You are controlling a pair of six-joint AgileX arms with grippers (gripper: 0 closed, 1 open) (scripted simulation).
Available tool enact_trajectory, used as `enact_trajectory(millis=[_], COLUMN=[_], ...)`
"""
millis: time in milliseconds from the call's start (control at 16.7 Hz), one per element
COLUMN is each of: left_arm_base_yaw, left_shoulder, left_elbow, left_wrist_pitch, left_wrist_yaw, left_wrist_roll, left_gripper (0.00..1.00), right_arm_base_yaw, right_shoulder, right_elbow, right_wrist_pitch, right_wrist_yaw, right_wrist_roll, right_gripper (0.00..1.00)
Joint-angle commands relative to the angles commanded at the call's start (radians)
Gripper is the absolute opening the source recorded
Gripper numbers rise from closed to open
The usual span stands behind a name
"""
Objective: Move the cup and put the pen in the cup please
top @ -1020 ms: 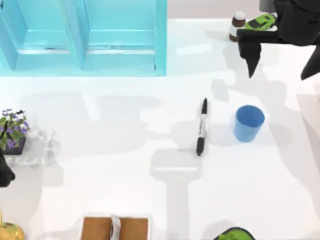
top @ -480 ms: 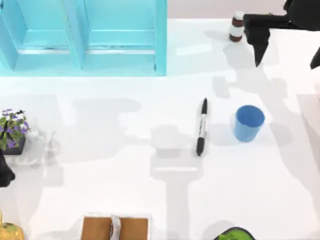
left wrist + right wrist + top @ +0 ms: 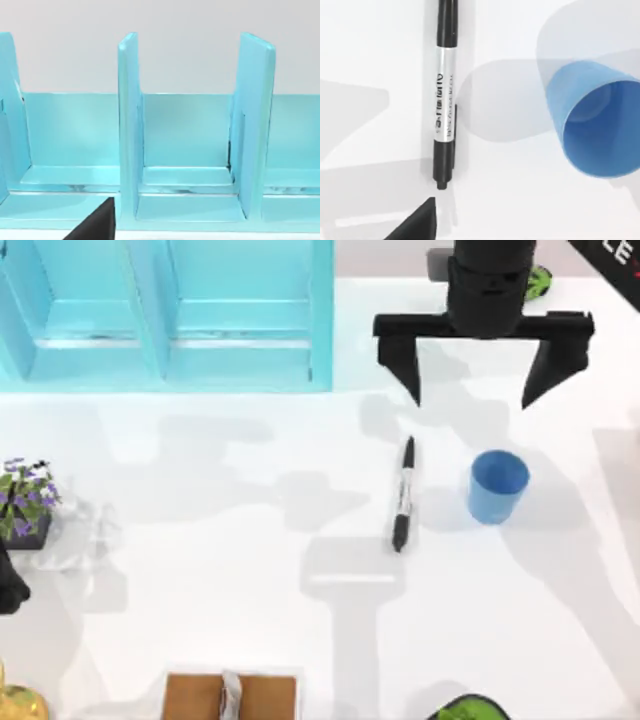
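hovering right hand [image 3: 470, 395] spread wide, above pen [image 3: 403, 495], cup [image 3: 497, 486]

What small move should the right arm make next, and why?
Probably lower the right end effector, shifting slightly left, over the pen. It is open, above and behind the upright cup, touching nothing; the pen lies flat left of the cup.

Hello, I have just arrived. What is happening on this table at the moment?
The right tool hangs open above the far side of the table, beyond the pen and the blue cup, holding nothing. The pen lies flat on the table, just left of the upright cup and apart from it. The left arm is parked at the table's left edge.
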Motion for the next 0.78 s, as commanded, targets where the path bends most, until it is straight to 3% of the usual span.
enact_trajectory(millis=[360,780], left_arm_base_yaw=[0.000,0.000], left_shoulder=[0.000,0.000], left_elbow=[0.000,0.000], left_wrist_pitch=[0.000,0.000], left_wrist_yaw=[0.000,0.000], left_wrist_roll=[0.000,0.000], left_gripper=[1.00,1.00], right_arm_base_yaw=[0.134,0.140], right_shoulder=[0.287,0.302], right_elbow=[0.291,0.290], right_wrist_pitch=[-0.077,-0.067], right_wrist_yaw=[0.077,0.081], right_wrist_roll=[0.212,0.225], right_gripper=[1.00,1.00])
